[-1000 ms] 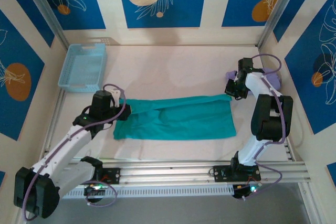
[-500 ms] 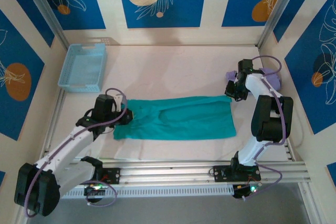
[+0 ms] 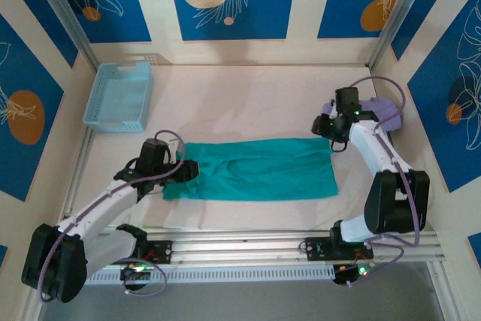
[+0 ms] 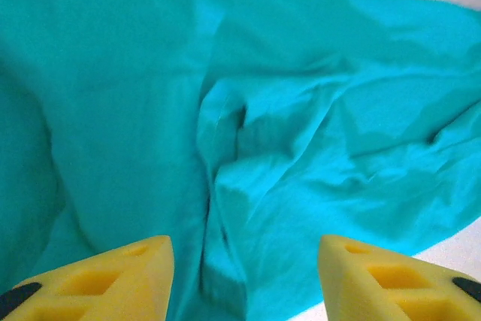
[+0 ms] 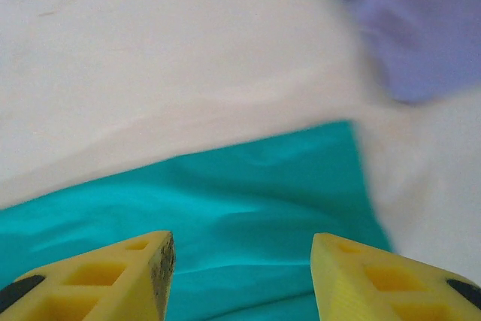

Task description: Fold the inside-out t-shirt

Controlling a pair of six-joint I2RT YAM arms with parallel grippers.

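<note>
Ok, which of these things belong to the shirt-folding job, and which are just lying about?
In the job:
- teal-green cloth t-shirt, spread flat
- left gripper, open over its left end
- right gripper, open at its far right corner

Lying about:
- light blue plastic basket
- pale lavender cloth garment

table [image 3: 248, 95]: pale | on it: teal t-shirt [image 3: 255, 169] (flat), blue basket [image 3: 119, 95], lavender garment [image 3: 392, 114]

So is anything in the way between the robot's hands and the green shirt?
No, nothing visible is. The left gripper and right gripper both hang open right over the teal-green soft cloth t-shirt, one at each end. The pale lavender folded garment lies off to the side, past the shirt's far right corner.
</note>
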